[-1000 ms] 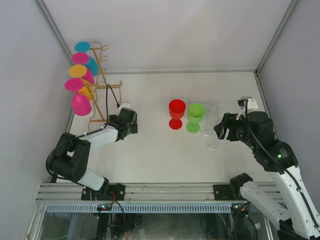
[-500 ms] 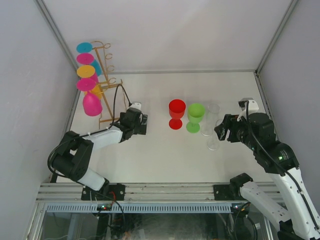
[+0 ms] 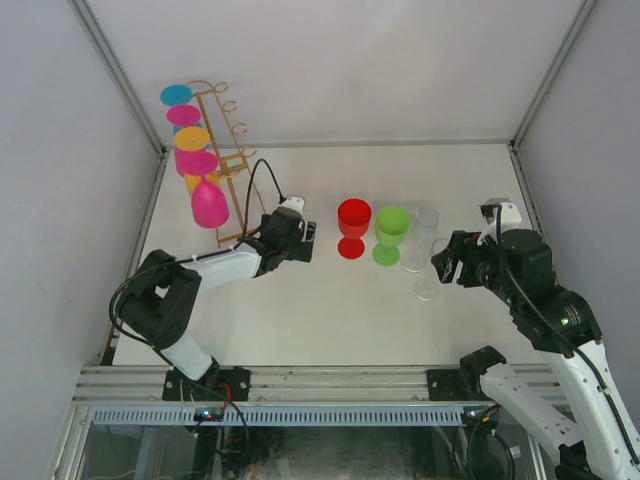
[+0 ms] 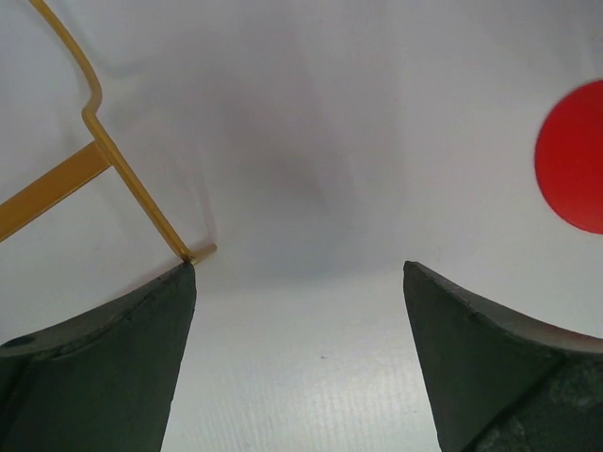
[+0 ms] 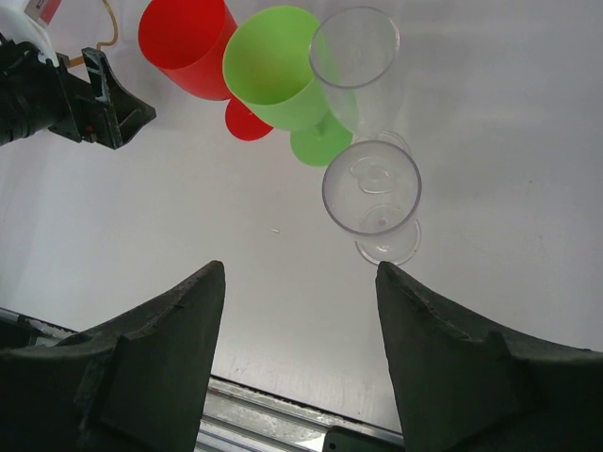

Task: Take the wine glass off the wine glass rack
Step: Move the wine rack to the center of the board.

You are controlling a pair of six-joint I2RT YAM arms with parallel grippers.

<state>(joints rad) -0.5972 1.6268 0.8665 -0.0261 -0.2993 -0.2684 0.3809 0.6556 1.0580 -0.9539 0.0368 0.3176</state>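
Note:
The gold wire wine glass rack (image 3: 222, 130) stands at the table's far left, leaning. Several coloured wine glasses hang upside down on it: cyan, magenta and yellow, with a magenta glass (image 3: 209, 203) lowest. My left gripper (image 3: 302, 241) is open and empty, low on the table just right of the rack's base. In the left wrist view a corner of the rack's base wire (image 4: 122, 179) ends right at my left fingertip (image 4: 179, 282), with the left gripper (image 4: 297, 268) otherwise over bare table. My right gripper (image 3: 446, 262) is open and empty, as its wrist view (image 5: 300, 268) also shows.
A red goblet (image 3: 353, 222), a green goblet (image 3: 391, 228) and two clear glasses (image 3: 424, 232) (image 3: 431, 274) stand upright mid-table, between the arms. The right wrist view shows them too: red (image 5: 184, 36), green (image 5: 278, 71), clear (image 5: 372, 188). Grey walls enclose the table.
My left gripper has slid right across the table toward the red goblet. The rack with its hanging glasses has shifted right along with it. The right arm barely moved.

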